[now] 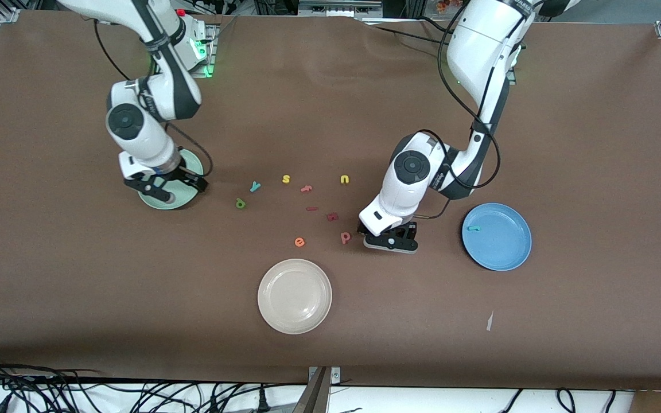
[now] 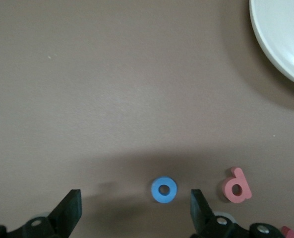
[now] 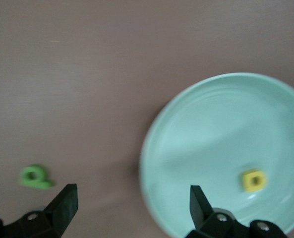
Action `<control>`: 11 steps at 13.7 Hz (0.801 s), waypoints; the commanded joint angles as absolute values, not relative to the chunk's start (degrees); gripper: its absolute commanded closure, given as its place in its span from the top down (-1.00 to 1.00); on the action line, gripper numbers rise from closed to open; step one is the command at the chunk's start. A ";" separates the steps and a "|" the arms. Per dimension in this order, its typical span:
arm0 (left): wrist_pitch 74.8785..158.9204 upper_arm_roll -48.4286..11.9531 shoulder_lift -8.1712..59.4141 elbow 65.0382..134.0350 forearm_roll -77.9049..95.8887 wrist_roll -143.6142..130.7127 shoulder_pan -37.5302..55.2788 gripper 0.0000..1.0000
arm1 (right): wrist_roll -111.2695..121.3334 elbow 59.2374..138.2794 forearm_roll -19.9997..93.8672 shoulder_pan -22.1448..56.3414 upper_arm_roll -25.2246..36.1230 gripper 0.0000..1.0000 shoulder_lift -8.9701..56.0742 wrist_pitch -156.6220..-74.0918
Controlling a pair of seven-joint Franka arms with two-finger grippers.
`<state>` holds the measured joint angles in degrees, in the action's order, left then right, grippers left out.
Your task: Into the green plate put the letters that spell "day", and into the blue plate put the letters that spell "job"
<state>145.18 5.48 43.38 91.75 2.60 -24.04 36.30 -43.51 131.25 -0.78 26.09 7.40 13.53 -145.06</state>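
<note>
My right gripper (image 1: 164, 186) (image 3: 132, 206) hangs open and empty over the edge of the green plate (image 1: 191, 165) (image 3: 211, 129). The yellow "a" (image 3: 254, 180) lies in that plate. The dark green "d" (image 1: 240, 203) (image 3: 35, 177) and teal "y" (image 1: 255, 186) lie on the table beside the plate. My left gripper (image 1: 391, 240) (image 2: 136, 210) is low and open, its fingers either side of the blue "o" (image 2: 164, 190) without touching it. The pink "b" (image 1: 345, 237) (image 2: 237, 186) lies just beside it. The teal "j" (image 1: 473, 228) rests in the blue plate (image 1: 502, 252).
A cream plate (image 1: 295, 296) (image 2: 285, 34) sits nearer the front camera than the letters. Yellow "s" (image 1: 286, 179) and "u" (image 1: 345, 179), an orange "e" (image 1: 299, 242) and dark red letters (image 1: 332, 217) are scattered mid-table.
</note>
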 commanded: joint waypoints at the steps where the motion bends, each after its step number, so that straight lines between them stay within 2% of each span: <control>1: 145.46 8.00 46.75 87.72 4.75 -25.13 39.19 0.92 | -46.58 122.73 0.09 26.10 5.10 1.00 20.72 -142.92; 5: 145.72 8.09 47.72 87.71 4.75 -28.30 40.17 0.93 | -55.08 113.57 0.18 26.10 0.89 1.00 27.58 -138.08; 7: 145.72 8.09 48.25 88.06 4.75 -28.39 40.25 0.92 | -57.83 112.76 0.26 26.10 0.26 1.00 29.44 -138.43; 9: 145.72 8.09 48.87 88.07 4.57 -27.95 41.04 0.78 | -57.92 112.76 0.53 26.10 0.18 0.98 30.41 -139.39; 11: 145.72 8.09 48.96 88.07 4.57 -28.04 41.04 0.78 | -57.92 112.76 0.53 26.10 0.09 0.80 31.20 -140.62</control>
<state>145.66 6.78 48.07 89.41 2.62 -28.55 39.82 -57.48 114.08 -0.27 26.42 0.52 29.96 -140.08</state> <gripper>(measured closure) 0.115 0.035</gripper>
